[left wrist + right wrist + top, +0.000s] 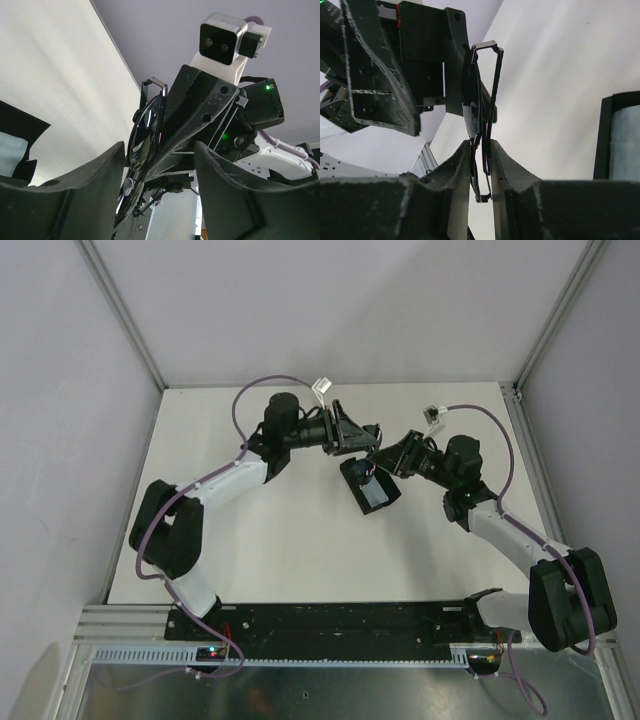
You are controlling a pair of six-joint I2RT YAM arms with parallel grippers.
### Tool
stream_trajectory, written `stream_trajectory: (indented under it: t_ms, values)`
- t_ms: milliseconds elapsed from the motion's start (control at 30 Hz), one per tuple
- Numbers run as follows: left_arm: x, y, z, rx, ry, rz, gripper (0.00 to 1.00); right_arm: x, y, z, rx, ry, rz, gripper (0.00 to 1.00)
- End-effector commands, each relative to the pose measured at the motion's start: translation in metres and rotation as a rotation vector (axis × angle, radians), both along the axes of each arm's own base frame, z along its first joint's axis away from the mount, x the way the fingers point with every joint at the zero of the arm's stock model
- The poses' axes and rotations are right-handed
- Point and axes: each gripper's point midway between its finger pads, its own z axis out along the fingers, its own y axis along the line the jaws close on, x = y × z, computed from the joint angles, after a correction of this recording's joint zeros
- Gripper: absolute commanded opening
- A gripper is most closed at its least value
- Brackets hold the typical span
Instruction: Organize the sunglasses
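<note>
Plainly, pale walls [340,300] box the white table [300,550] (right gripper [481,150] pinches sunglasses [470,100]).

Both arms have the same look tbh: the left arm [215,485] and right arm [505,530] have white link shells with fat black joint housings. A purple cable [237,408] loops off each one, with little white connectors [322,387] up near the wrists. The end effector fingers [235,195] are chunky matte black plastic, scuffed with pale scratches, plus a few screw holes. The wrist camera [222,40] is a white-and-silver box with 2 lenses, and a green LED [270,86] glows beside it.
</note>
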Motion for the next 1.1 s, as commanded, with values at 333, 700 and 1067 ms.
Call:
stream_trajectory:
  t_ms: [333, 700, 1067]
  values:
    - [0.045, 0.059, -0.049, 0.182, -0.029, 0.182, 0.69, 0.025, -0.054, -0.036, -0.226, 0.082, -0.110, 0.12]
    - [0.029, 0.079, -0.148, 0.380, 0.093, 0.292, 0.66, 0.078, -0.066, -0.121, -0.501, 0.265, -0.075, 0.07]
    - [0.029, 0.074, -0.198, 0.404, 0.147, 0.281, 0.63, 0.104, -0.059, -0.152, -0.597, 0.256, -0.011, 0.08]
